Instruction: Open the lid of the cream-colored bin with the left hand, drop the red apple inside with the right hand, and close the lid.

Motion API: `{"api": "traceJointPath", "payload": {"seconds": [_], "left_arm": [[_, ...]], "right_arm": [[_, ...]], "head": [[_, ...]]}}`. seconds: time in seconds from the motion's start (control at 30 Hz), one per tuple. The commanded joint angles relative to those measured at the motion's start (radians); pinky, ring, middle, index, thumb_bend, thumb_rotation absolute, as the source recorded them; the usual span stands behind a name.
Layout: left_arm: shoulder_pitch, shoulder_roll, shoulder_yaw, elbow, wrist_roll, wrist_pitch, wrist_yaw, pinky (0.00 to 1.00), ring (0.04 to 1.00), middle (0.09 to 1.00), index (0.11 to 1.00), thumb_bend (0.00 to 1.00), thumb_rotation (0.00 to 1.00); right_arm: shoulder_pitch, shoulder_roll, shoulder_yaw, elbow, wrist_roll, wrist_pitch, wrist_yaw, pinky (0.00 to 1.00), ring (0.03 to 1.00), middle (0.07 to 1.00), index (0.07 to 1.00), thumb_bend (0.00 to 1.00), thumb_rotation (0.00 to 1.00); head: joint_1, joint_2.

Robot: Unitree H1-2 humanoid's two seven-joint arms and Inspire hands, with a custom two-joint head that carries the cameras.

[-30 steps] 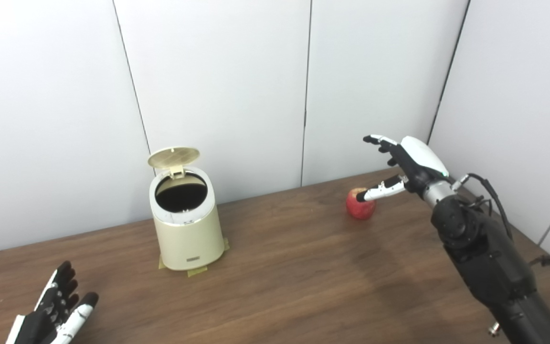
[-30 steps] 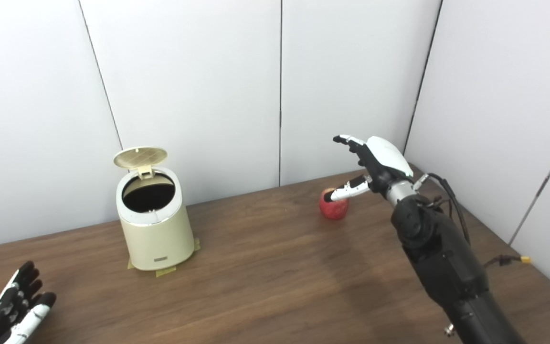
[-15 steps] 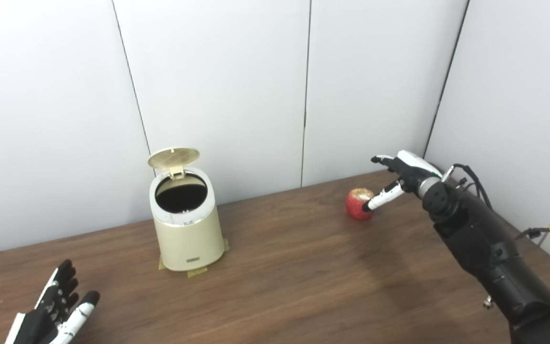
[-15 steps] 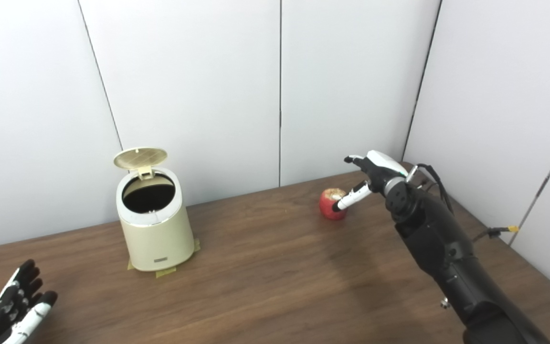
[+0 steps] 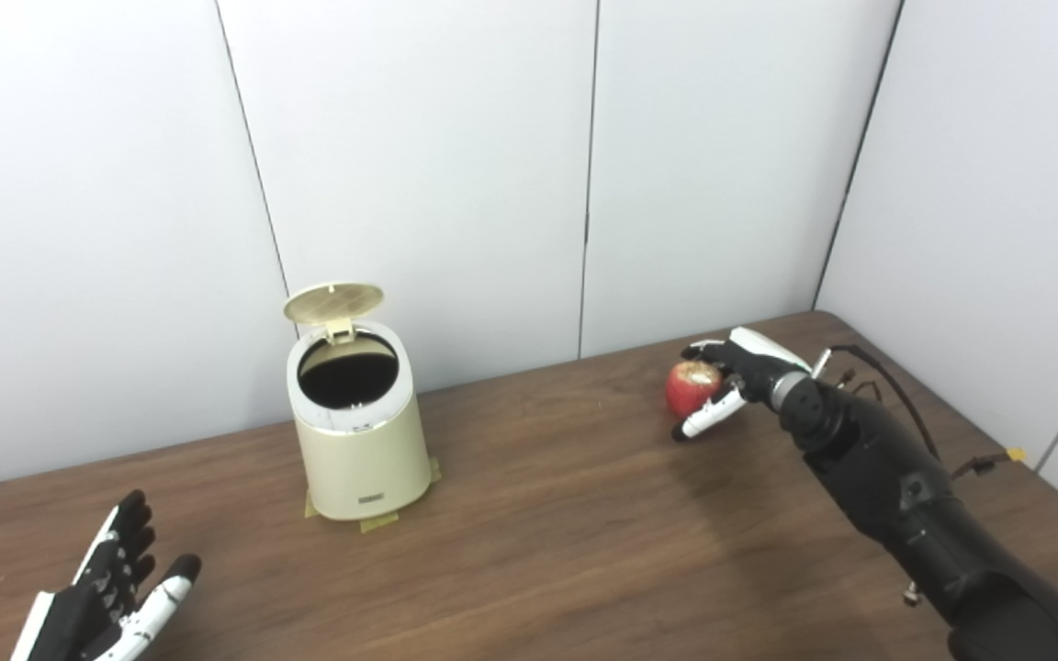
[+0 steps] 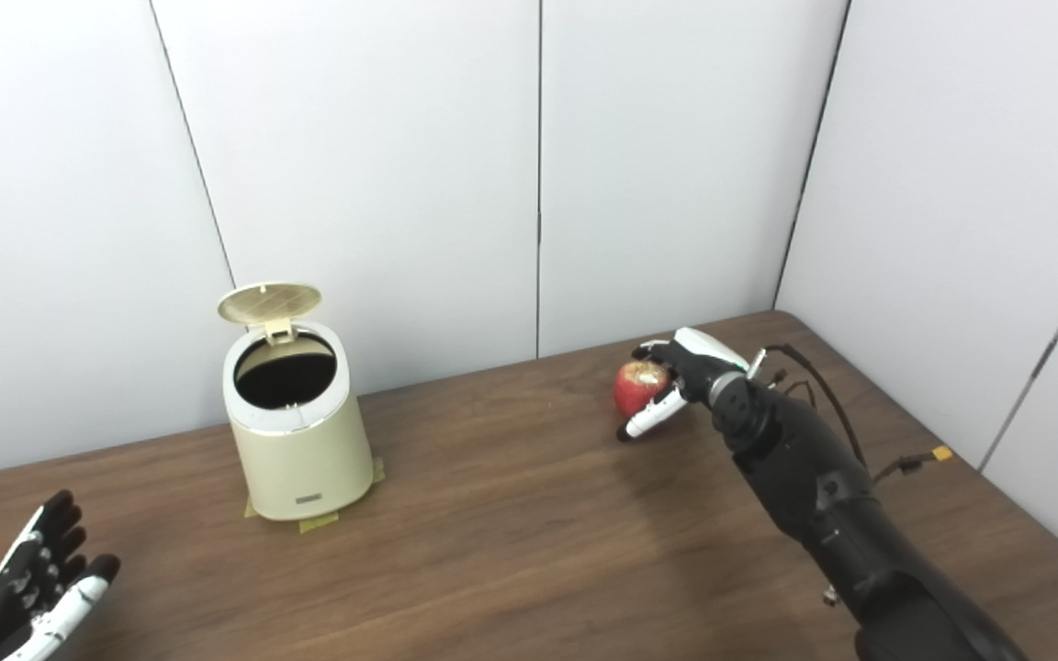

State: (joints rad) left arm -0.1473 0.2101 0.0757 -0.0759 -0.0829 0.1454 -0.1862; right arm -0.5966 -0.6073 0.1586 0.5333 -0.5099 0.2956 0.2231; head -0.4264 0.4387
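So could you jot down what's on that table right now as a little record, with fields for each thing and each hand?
bin: cream-colored bin stands upright on the table, left of centre, taped at its base
lid: lid tipped up at the back, dark opening exposed
apple: red apple rests on the table, far right
right hand: right hand cupped around the apple, fingers not closed, apple not lifted
left hand: left hand open, fingers spread, near the front left corner, holds nothing
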Motion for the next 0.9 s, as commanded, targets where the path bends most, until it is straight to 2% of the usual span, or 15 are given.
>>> {"api": "traceJointPath", "payload": {"seconds": [0.0,0.17,0.23,0.27,0.3,0.33,0.4,0.57,0.77,0.87], "left_arm": [[-0.028,0.013,-0.001,-0.04,0.001,-0.012,0.004,0.98,1.0,1.0,1.0,0.51,0.28],[-0.024,0.011,-0.007,-0.051,0.011,-0.01,0.008,0.99,1.0,1.0,1.0,0.45,0.22],[-0.023,0.011,-0.01,-0.053,0.017,-0.011,0.009,0.98,1.0,1.0,1.0,0.46,0.23],[-0.022,0.011,-0.01,-0.055,0.018,-0.009,0.008,0.98,1.0,1.0,1.0,0.46,0.23],[-0.022,0.012,-0.011,-0.057,0.018,-0.009,0.007,0.99,1.0,1.0,1.0,0.45,0.22],[-0.021,0.012,-0.012,-0.057,0.019,-0.01,0.006,0.99,1.0,1.0,1.0,0.44,0.22],[-0.021,0.013,-0.012,-0.059,0.021,-0.008,0.007,0.99,1.0,1.0,1.0,0.44,0.22],[-0.018,0.017,-0.014,-0.063,0.031,-0.008,0.01,0.97,1.0,1.0,1.0,0.47,0.24],[-0.018,0.015,-0.017,-0.059,0.042,-0.008,0.01,0.98,1.0,1.0,1.0,0.47,0.22],[-0.016,0.017,-0.023,-0.056,0.051,-0.018,0.007,0.98,1.0,1.0,1.0,0.46,0.22]], "right_arm": [[-0.057,-0.021,0.002,-0.005,-0.002,-0.057,-0.034,0.72,0.83,0.869,0.848,0.88,0.27],[-0.055,-0.019,0.026,0.0,-0.012,-0.064,-0.026,0.68,0.772,0.82,0.823,0.87,0.28],[-0.049,-0.016,0.029,-0.013,-0.016,-0.062,-0.032,0.59,0.682,0.754,0.779,0.83,0.25],[-0.043,-0.011,0.025,-0.021,-0.016,-0.064,-0.049,0.55,0.621,0.687,0.717,0.79,0.19],[-0.037,-0.004,0.02,-0.026,-0.02,-0.07,-0.076,0.52,0.581,0.633,0.606,0.66,0.16],[-0.032,0.004,0.015,-0.031,-0.023,-0.072,-0.1,0.52,0.567,0.581,0.515,0.58,0.07],[-0.023,0.014,0.01,-0.037,-0.025,-0.073,-0.133,0.5,0.54,0.553,0.469,0.54,0.02],[-0.01,0.023,0.006,-0.036,-0.029,-0.11,-0.192,0.45,0.485,0.513,0.466,0.53,0.0],[-0.016,0.024,0.001,-0.036,-0.029,-0.095,-0.213,0.39,0.408,0.487,0.508,0.52,0.0],[-0.01,0.02,-0.011,-0.044,-0.014,-0.138,-0.237,0.38,0.401,0.484,0.515,0.52,0.0]], "head": [[0.001,0.005],[0.004,0.008],[0.008,0.013],[0.008,0.013],[0.008,0.013],[0.008,0.013],[0.013,0.019],[0.014,0.023],[0.016,0.027],[0.016,0.027]]}}
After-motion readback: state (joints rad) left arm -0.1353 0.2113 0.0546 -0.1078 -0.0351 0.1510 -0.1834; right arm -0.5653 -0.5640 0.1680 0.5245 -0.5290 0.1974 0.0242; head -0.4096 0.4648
